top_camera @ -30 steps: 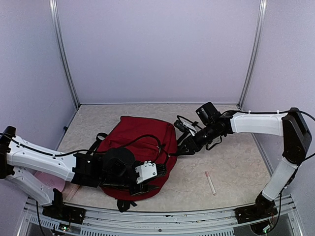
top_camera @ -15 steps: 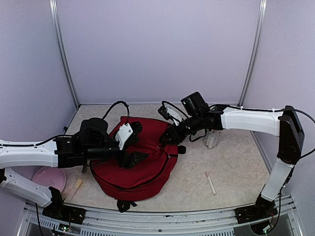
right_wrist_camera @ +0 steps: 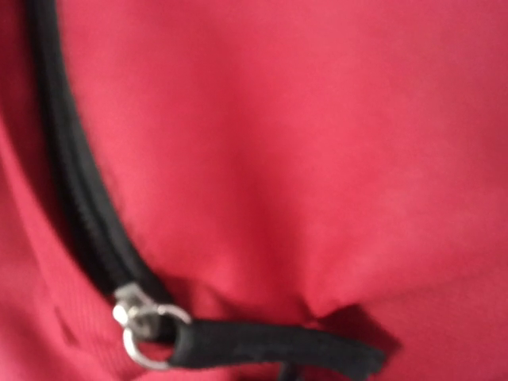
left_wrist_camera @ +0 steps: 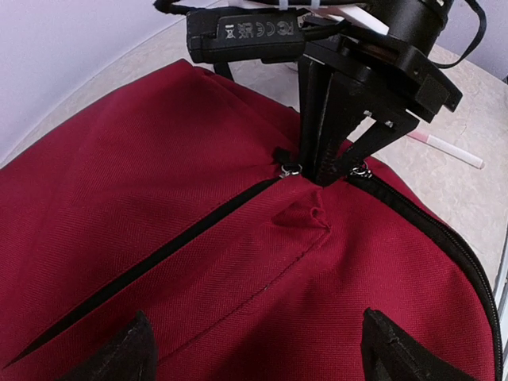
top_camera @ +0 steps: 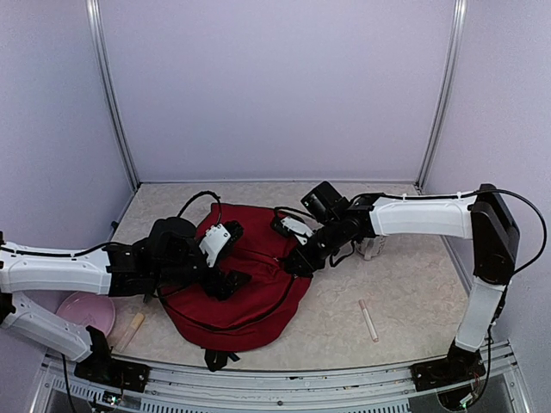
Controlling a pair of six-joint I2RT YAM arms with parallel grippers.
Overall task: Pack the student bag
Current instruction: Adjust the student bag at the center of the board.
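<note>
Student bag [top_camera: 258, 297] lies flat mid-counter [top_camera: 413, 284], between both arms, front side up, black zip lines across it. L end effector [top_camera: 234, 256] hovers just over the bag's left half, fingers spread wide, nothing in them. R end effector [left_wrist_camera: 325, 171] comes in from the right w/ tips down on the bag's upper right part, drawn nearly together and nipping the red fabric right btwn two zip pulls; cloth puckers below the tips. R wrist view is blurry: zip pull [right_wrist_camera: 147, 325] w/ ring and black tab. Pen [top_camera: 368, 320] lies apart on the right, pink bowl [top_camera: 86, 311] front left.
</note>
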